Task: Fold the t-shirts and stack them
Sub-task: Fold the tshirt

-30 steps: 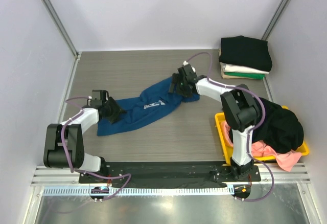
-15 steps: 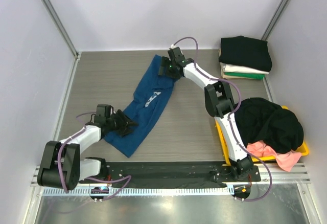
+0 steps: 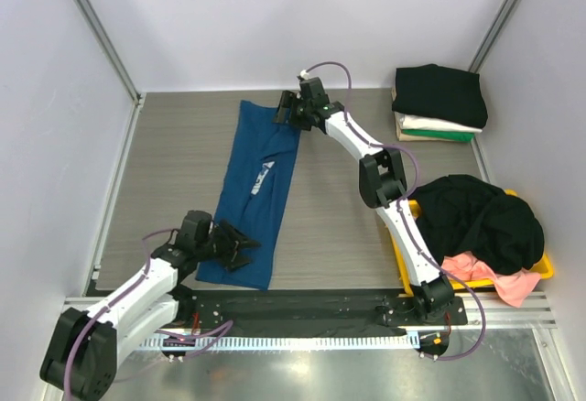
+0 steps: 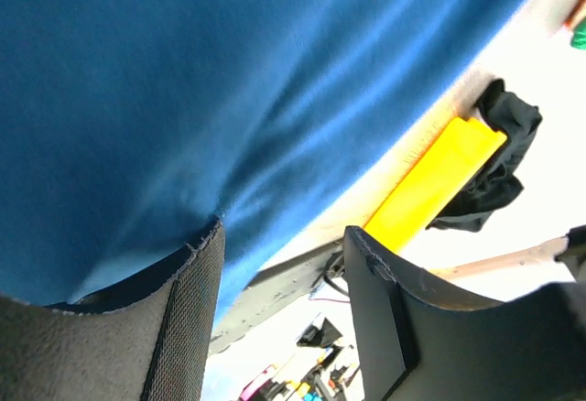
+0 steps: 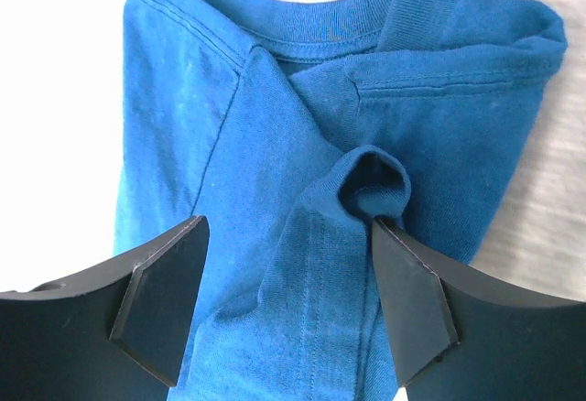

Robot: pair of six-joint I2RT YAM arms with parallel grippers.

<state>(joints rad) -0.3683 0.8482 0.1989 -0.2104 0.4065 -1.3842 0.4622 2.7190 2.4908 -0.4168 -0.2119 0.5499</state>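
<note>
Wood-grain tabletop (image 3: pixel 165 163), pale walls (image 3: pixel 275 26); blue t-shirt (image 3: pixel 261 181) laid flat; left claw (image 3: pixel 243 247), right claw (image 3: pixel 286 111) both apart.

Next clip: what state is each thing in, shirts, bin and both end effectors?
blue t-shirt: laid out as a long strip
shirt stack: folded, black on top
yellow bin: holds loose shirts
black shirt: heaped over it
pink shirt: crumpled beneath
left end effector: open, at near end
right end effector: open, over collar
</note>
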